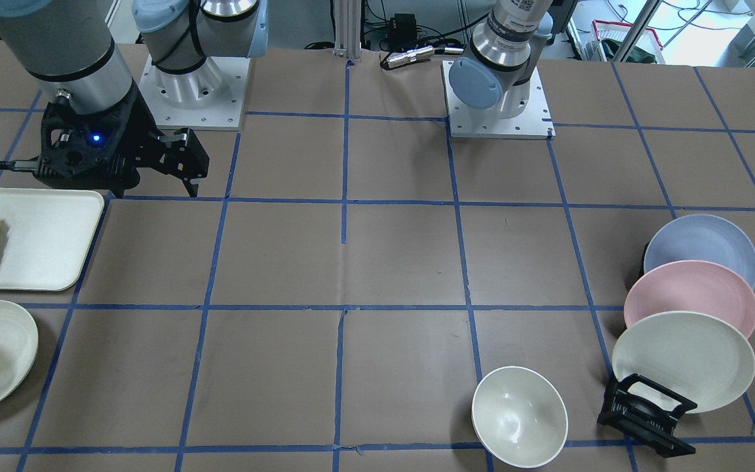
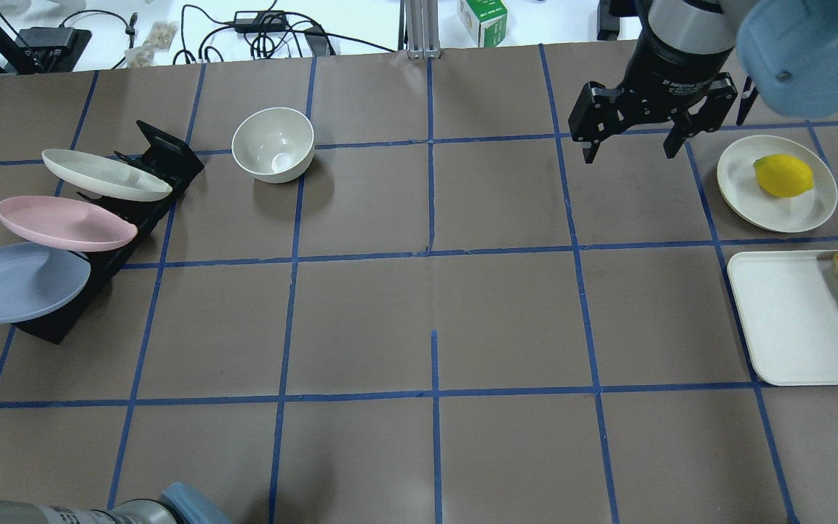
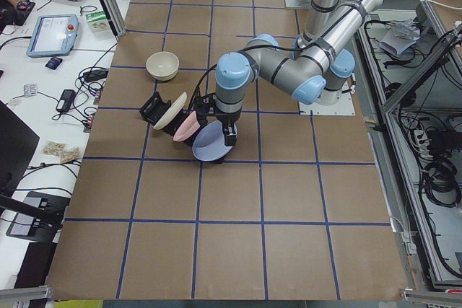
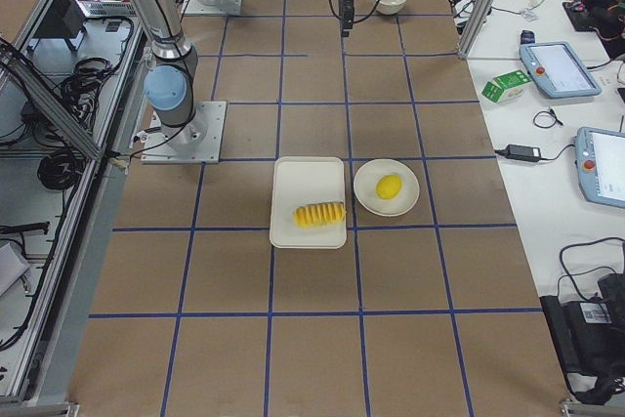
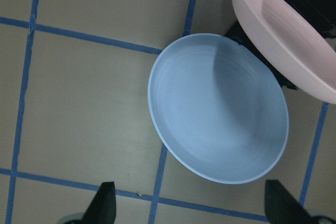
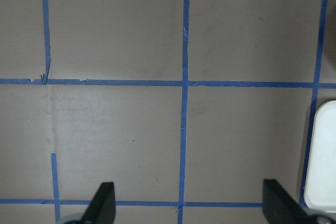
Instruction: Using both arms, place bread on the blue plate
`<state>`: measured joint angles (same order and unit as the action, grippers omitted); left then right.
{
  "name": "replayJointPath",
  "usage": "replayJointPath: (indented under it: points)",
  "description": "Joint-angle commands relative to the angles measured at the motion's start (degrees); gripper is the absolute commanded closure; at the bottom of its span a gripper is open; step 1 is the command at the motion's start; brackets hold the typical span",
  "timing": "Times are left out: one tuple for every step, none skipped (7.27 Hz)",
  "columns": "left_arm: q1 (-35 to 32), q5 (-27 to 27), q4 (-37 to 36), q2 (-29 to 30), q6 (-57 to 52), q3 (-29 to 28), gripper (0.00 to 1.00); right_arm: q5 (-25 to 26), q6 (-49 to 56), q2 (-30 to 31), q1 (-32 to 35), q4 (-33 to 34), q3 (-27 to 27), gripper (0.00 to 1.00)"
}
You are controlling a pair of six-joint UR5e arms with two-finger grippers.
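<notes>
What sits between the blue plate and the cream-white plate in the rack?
The pink plate, standing tilted in the black rack between the blue plate and the cream-white plate. Overhead exterior view shows it best; front-facing view agrees.

brown paper-covered table (image 2: 433, 306) with blue tape grid (image 2: 432, 251), black plate rack (image 2: 164, 156) at the left edge, white bowl (image 2: 273, 144) just right of it, white tray (image 2: 783, 320) at the right edge, cream plate (image 2: 743, 189) just beyond the tray, metal arm base plate (image 1: 227, 98) on the robot's side
</notes>
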<state>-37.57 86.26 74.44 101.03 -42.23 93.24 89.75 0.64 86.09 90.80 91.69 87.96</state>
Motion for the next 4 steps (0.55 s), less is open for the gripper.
replayJointPath:
  points:
    - [1.79, -4.32, -1.32, 5.21, -1.19, 0.1, 0.0, -0.28, -0.37, 0.22, -0.01, -0.02, 0.37, 0.0]
    - [1.97, -4.52, -1.49, 7.05, -0.75, -0.34, 0.0, -0.11, -0.29, 0.14, -0.01, 0.07, 0.46, 0.0]
    - [1.97, -4.61, -2.19, 8.73, 0.82, -0.43, 0.0, -0.11, -0.28, 0.22, -0.01, -0.02, 0.46, 0.0]
    - [1.97, -5.13, -2.72, 9.87, 3.01, -0.34, 0.0, -0.11, -0.28, 0.22, -0.01, -0.02, 0.46, 0.0]
